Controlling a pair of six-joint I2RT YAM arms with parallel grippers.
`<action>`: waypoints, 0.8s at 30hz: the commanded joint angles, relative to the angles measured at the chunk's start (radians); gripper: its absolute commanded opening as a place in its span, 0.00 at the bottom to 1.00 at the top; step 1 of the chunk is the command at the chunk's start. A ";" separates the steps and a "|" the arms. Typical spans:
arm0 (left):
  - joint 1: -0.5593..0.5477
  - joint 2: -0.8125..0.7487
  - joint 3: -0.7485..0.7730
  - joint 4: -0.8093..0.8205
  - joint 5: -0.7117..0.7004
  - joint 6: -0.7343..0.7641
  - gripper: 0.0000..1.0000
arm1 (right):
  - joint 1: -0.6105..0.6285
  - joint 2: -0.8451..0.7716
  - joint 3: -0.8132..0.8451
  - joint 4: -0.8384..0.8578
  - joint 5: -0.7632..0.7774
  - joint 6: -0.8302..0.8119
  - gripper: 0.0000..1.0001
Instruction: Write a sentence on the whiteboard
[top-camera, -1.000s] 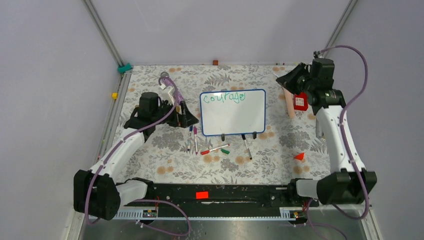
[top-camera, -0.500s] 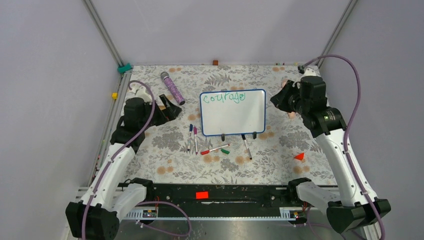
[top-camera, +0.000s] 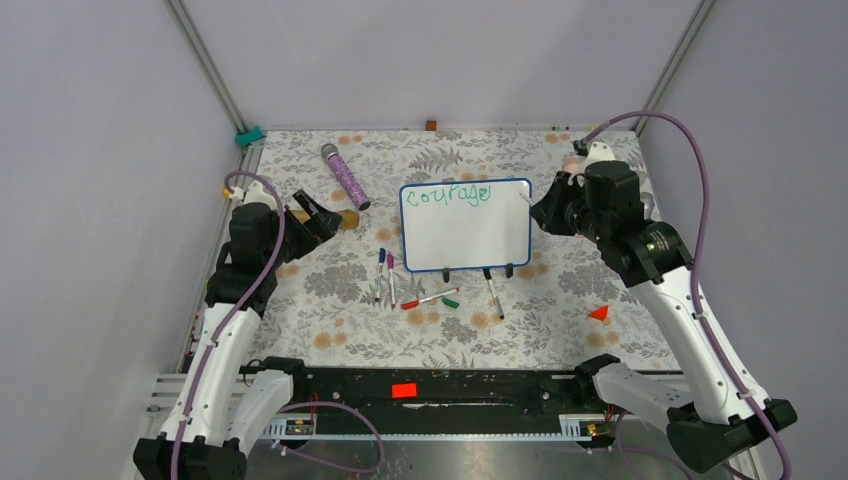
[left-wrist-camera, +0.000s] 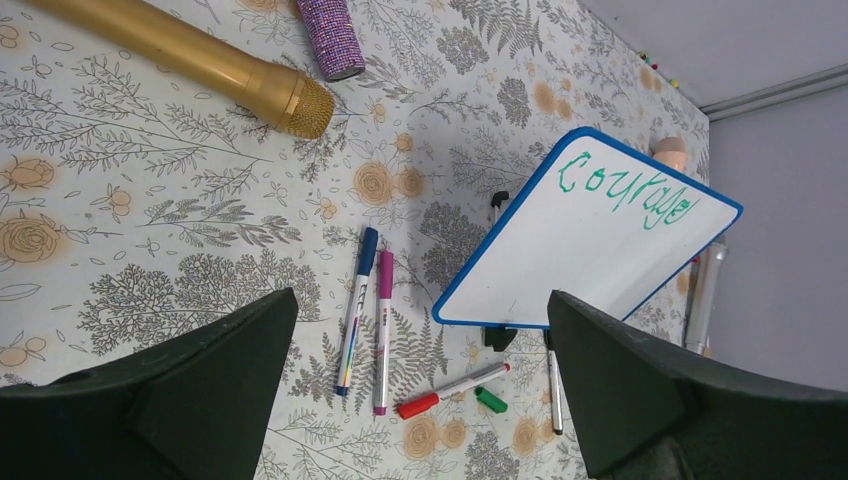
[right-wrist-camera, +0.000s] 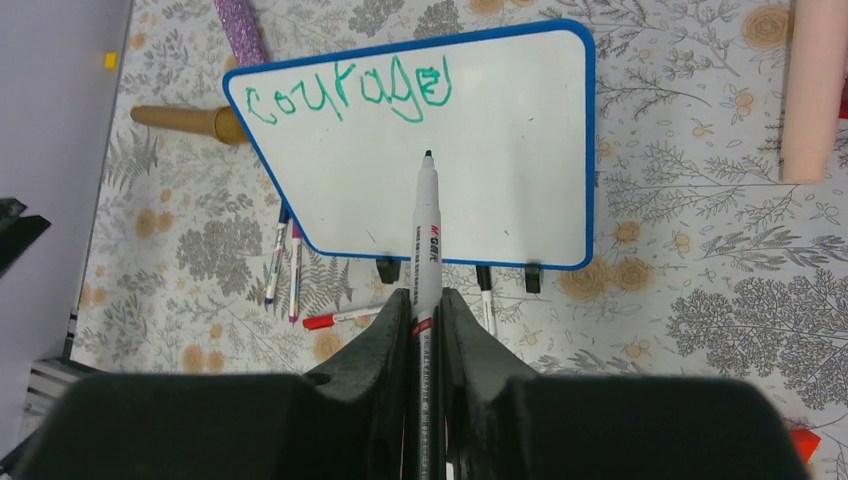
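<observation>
**Right gripper clamped on the marker, nib aimed at the board**

My right gripper (right-wrist-camera: 420, 300) is pinched tight on a slim white marker (right-wrist-camera: 427, 230), nib pointing ahead, I judge ready for the next word. Straight in front of it the whiteboard (right-wrist-camera: 500, 150) leans on two black clip feet. It is glossy, blue-rimmed and round-cornered, and the tilt presents its face to the nib. The sentence (right-wrist-camera: 345, 98), ahead and left of the tip, so far reads only "courage" in green. My left gripper (top-camera: 320, 214) hangs spread wide and empty, well beyond the board's left side.

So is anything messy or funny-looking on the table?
A bit messy: markers lie scattered at different angles in front of the whiteboard, with a small green cap loose among them. Nothing looks broken or spilled.
</observation>
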 joint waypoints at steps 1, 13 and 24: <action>0.005 0.018 0.059 0.026 -0.024 -0.051 0.99 | 0.046 -0.015 0.039 -0.064 0.060 -0.060 0.00; 0.034 0.330 0.244 -0.053 0.175 -0.011 0.96 | 0.160 0.076 0.125 -0.134 0.139 -0.068 0.00; 0.034 0.488 0.324 0.066 0.345 0.014 0.97 | 0.267 0.187 0.230 -0.169 0.224 -0.038 0.00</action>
